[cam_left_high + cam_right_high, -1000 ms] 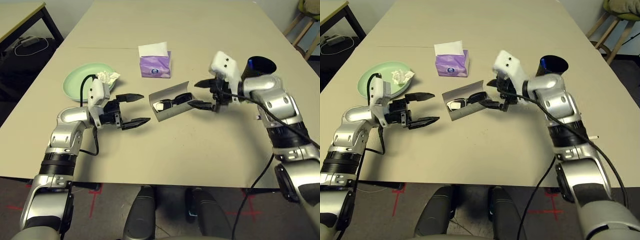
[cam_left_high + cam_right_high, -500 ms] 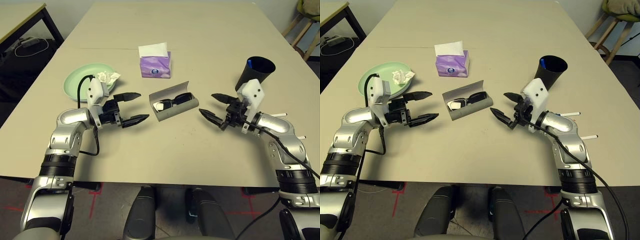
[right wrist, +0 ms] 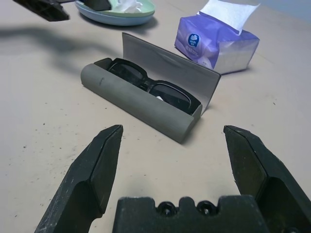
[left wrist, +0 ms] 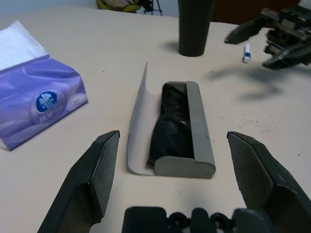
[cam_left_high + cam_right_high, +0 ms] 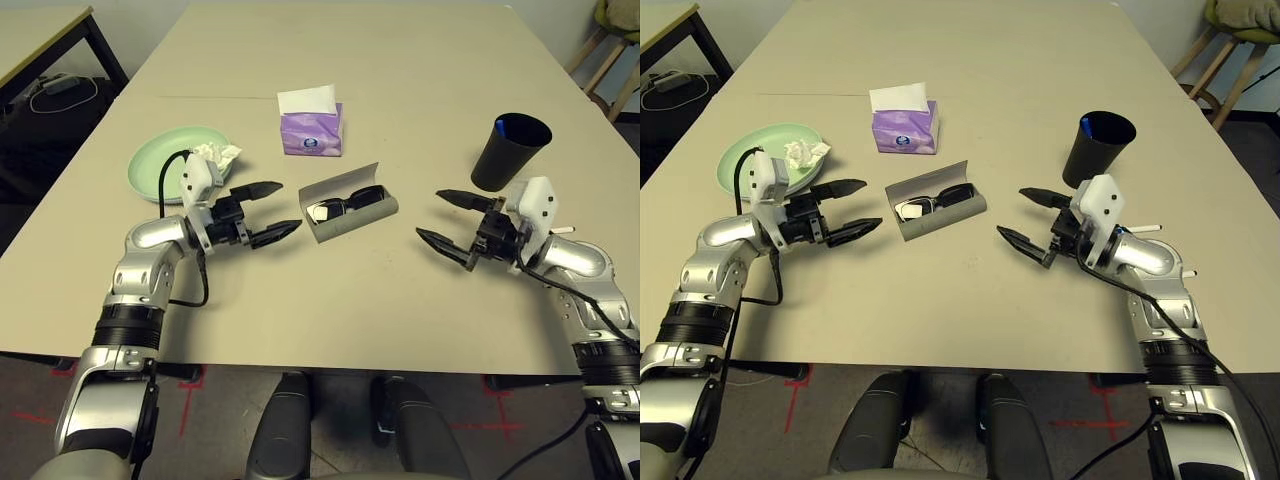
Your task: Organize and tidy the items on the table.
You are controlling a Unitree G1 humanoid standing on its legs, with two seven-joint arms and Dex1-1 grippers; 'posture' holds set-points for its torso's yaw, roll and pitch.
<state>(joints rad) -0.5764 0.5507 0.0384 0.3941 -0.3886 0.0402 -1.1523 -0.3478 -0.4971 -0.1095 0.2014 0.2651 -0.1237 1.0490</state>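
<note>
A long grey glasses case (image 5: pixel 350 208) lies open at the middle of the beige bench (image 5: pixel 400 90), its lid flap standing up along the far side and black sunglasses (image 5: pixel 340 207) resting inside the trough; one lens catches a white glint. From the head camera the frames are partly masked by the case's front wall, so only their top edge and lenses show.

On either side of the case, both well clear of it, the robot's two end effectors face each other. The left end effector (image 5: pixel 268 210) hangs just above the bench with its two black fingers spread apart and nothing between them. The right end effector (image 5: pixel 452 221) is likewise released, fingers splayed wide and empty.

Behind the case stands a purple tissue box (image 5: pixel 311 133) with a white sheet sticking up from its slot. To the robot's left sits a pale green plate (image 5: pixel 160 160) holding a small crumpled white tissue (image 5: pixel 215 153) at its near-right rim. The right wrist view shows a pale blue rim (image 3: pixel 109 18) under the green one, suggesting two stacked plates. A black cup (image 5: pixel 510 152) stands upright behind the right end effector; its inside shows a blue sheen, and whether it holds anything cannot be made out.

A thin white pen-like object (image 5: pixel 1143 229) lies half hidden behind the right forearm.
</note>
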